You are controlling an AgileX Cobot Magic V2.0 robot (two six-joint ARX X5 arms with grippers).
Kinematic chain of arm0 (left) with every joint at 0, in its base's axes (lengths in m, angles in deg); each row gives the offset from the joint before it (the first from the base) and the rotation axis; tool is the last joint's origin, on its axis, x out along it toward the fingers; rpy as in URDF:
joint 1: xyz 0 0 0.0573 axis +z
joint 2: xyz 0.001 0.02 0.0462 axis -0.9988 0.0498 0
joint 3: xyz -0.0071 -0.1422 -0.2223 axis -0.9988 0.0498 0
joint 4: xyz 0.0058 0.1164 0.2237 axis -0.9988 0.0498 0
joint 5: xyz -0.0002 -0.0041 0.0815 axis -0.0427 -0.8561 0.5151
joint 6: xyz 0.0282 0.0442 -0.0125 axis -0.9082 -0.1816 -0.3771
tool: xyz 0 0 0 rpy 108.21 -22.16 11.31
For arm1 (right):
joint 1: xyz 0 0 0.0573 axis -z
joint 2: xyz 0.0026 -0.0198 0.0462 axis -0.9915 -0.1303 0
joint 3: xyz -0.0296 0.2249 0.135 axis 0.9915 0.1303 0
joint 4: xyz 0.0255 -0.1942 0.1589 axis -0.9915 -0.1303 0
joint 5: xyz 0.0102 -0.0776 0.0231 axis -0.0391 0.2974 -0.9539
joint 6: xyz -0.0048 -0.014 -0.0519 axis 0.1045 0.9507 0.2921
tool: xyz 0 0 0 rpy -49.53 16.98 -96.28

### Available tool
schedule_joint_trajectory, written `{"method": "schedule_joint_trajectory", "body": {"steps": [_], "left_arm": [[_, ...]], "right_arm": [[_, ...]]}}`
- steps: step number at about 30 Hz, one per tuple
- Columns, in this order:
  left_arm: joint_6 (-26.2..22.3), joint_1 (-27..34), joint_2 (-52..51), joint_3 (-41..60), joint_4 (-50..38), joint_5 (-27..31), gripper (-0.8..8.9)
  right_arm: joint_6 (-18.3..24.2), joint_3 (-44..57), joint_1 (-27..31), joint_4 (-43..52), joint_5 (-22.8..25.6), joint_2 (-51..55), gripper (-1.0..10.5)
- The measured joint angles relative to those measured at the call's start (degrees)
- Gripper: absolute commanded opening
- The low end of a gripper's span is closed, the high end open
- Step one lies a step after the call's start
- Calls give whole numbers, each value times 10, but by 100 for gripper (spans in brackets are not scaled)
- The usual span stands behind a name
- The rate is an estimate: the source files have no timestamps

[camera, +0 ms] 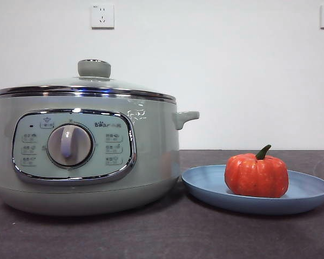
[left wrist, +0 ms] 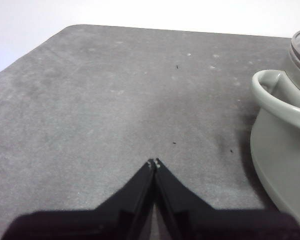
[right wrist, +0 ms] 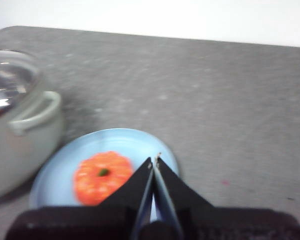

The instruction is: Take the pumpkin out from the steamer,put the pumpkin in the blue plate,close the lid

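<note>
- The steamer (camera: 86, 156) stands on the left of the table (camera: 162, 237) in the front view. It is a big round pot and looks heavy and stiff, with smooth walls that would be slippery to pinch. Its side handles are the only sensible place to hold it, though I judge that nothing here calls for moving it.
- The lid (camera: 86, 89) sits flat on the steamer's chrome rim, so the pot is closed. It is glass and would break if dropped. The round knob (camera: 94, 68) on top is the place to grip it, from above, with the jaws on either side.
- The blue plate (camera: 313, 189) lies just to the right of the steamer, its rim very near the pot's base. It looks light and stiff.
- The pumpkin (camera: 256, 175) sits upright in the plate, stem up. It looks light, firm and ribbed, so the ribbed sides offer a better hold than the thin curved stem.
- The left gripper (left wrist: 154, 162) hangs over bare table beside the steamer's handle, its jaws pressed together and holding nothing.
- The right gripper (right wrist: 154, 159) hangs over the plate's edge, just beside the pumpkin, jaws also together and empty.
- By the look of it, all three steps are done.
</note>
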Motion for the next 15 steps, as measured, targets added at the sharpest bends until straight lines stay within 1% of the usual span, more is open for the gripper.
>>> {"method": "schedule_joint_trajectory", "body": {"steps": [2,6,12,15], "left_arm": [[0,0,0,0,0,0,-3],[0,0,0,0,0,0,-3],[0,0,0,0,0,0,-3],[0,0,0,0,0,0,-3]], "right_arm": [[12,19,24,18,-5,19,1],[25,65,42,75,-9,66,1],[26,149,58,113,-9,125,1],[17,184,68,115,-9,141,1]]}}
